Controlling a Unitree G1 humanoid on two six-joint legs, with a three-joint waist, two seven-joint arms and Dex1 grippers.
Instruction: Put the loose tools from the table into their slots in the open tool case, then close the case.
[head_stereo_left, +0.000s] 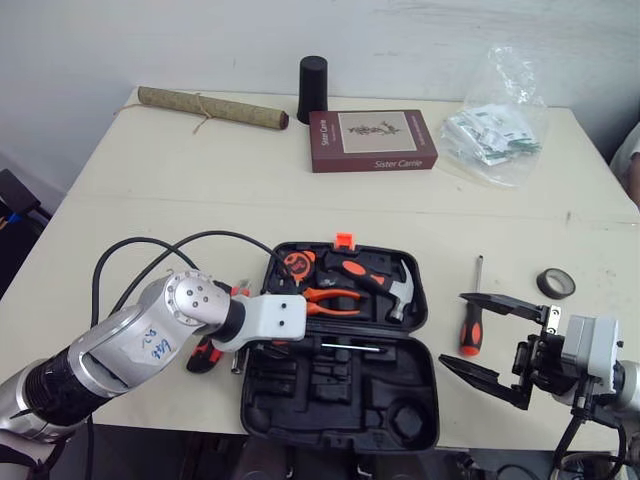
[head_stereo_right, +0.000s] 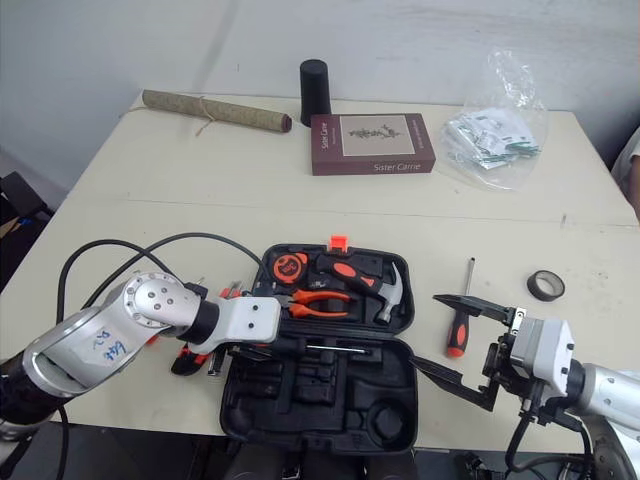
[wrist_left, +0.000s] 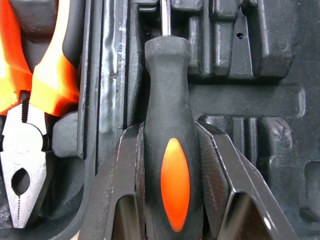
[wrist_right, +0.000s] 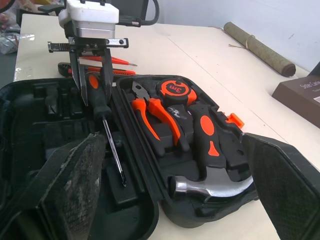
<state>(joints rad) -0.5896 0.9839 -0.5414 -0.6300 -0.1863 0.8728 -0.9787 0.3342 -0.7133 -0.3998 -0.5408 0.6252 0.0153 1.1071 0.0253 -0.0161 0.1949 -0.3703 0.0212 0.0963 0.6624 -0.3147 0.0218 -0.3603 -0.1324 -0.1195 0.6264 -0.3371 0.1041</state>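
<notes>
Crosswise, screwdriver (wrist_left: 167, 150), tip rightward.

A pale cream worktop (head_stereo_left: 200, 190) with rounded far corners spreads across the scene, and a thin seam crosses it from side to side. Behind its far edge stands a plain whitish wall (head_stereo_left: 150, 40), lightly scuffed. Off the worktop's left side, lower down, sits a dark object (head_stereo_left: 14, 200), too cropped to identify. The light is soft and even, casting faint shadows.
</notes>
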